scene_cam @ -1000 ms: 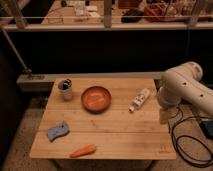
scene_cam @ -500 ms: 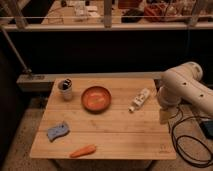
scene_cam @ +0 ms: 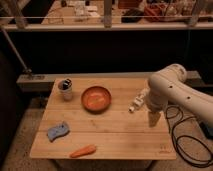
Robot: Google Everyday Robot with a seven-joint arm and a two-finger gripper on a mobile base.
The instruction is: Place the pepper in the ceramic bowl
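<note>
The wooden bench (scene_cam: 125,135) stands in front of a dark wall, and the robot's white arm (scene_cam: 172,90) bends in over its right end as I see it. The end effector (scene_cam: 153,120) hangs pointing downward well above the bench top near that right edge. It is released, with nothing in its grasp and nothing touching it.

The pepper (scene_cam: 83,150) lies flat on the bench close to the near edge, left of the middle, with its thin end pointing left. It is well apart from the end effector, and bare wood lies between them. The ceramic bowl (scene_cam: 96,98) sits upright farther back, about the middle of the bench, well apart from the pepper. I see nothing lying inside it beyond a pale glint on the glaze.

A small grey cup (scene_cam: 65,89) with something dark in it stands near the bowl, toward the back left corner. A blue sponge (scene_cam: 58,131) lies flat near the left edge, up and to the left of the pepper and apart from it. A small white bottle (scene_cam: 137,102) lies on its side between the bowl and the arm. A dark cable (scene_cam: 182,145) loops on the floor (scene_cam: 20,135) below the arm, to the right of the bench.
</note>
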